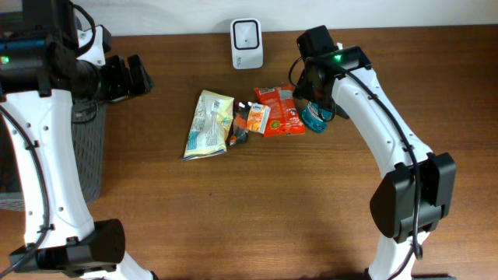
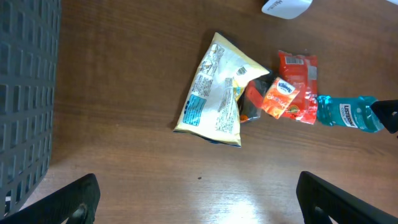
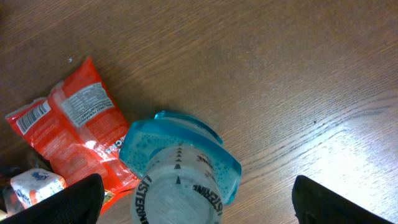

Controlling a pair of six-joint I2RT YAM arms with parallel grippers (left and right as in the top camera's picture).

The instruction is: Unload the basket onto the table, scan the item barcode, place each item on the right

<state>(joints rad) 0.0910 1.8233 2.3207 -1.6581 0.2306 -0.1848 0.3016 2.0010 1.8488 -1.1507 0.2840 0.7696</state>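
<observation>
We are holding our right fingers (image 3: 56, 200) wide over the mouthwash bottle (image 3: 180, 171), and our left fingers (image 2: 68, 202) wide above the table (image 2: 124, 168).

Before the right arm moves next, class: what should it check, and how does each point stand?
1. Right fingers open: ok.
2. Bottle between them: ok.
3. Bottle clear of red bag: not ok, they touch.
4. Bottle's barcode visible: cannot tell.
5. Scanner unblocked: ok.
6. Left fingers open, away from the items: ok.
</observation>
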